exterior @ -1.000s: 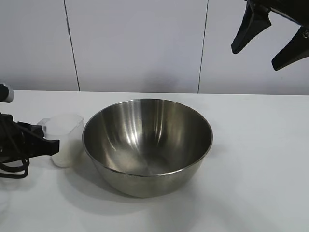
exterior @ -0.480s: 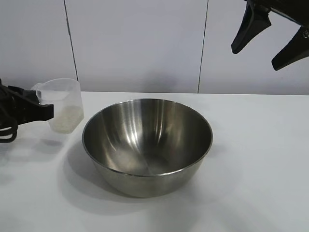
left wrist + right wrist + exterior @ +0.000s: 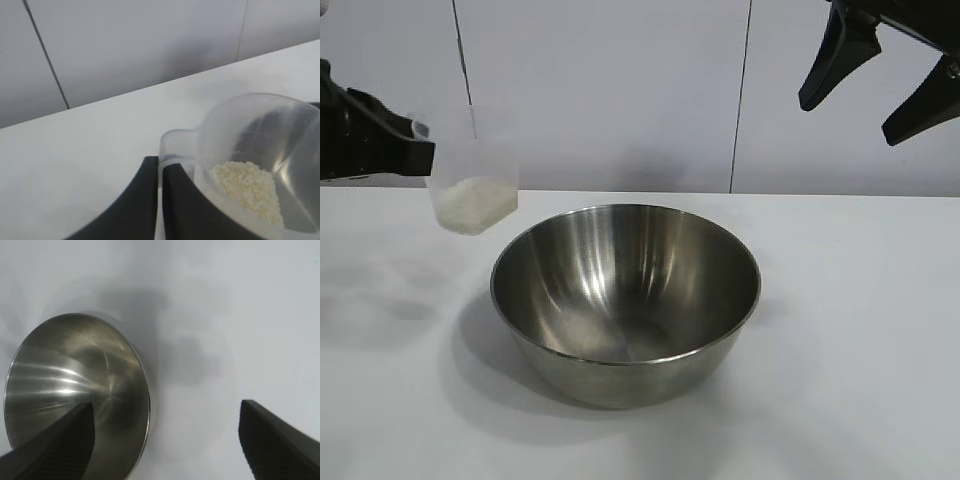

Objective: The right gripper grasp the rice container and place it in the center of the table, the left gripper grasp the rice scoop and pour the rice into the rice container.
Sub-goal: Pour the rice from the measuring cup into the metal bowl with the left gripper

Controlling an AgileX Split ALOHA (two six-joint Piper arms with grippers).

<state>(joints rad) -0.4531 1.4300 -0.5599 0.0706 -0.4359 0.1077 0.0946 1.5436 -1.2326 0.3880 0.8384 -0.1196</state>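
Note:
The rice container [image 3: 625,300], a large shiny steel bowl, stands empty in the middle of the table; it also shows in the right wrist view [image 3: 75,395]. My left gripper [image 3: 415,150] is shut on the tab handle of the rice scoop [image 3: 472,185], a clear plastic cup held in the air above the table, left of the bowl and slightly tilted. The rice [image 3: 472,203] lies in its bottom. In the left wrist view the scoop [image 3: 260,150] with rice [image 3: 247,187] sits beside my closed fingers [image 3: 172,200]. My right gripper [image 3: 850,115] is open, high at the upper right.
The white table [image 3: 860,330] stretches around the bowl. A pale panelled wall [image 3: 610,90] stands behind it.
My left gripper has lifted the scoop from the table beside the bowl up into the air and slightly toward the bowl. The right gripper and the bowl have not moved.

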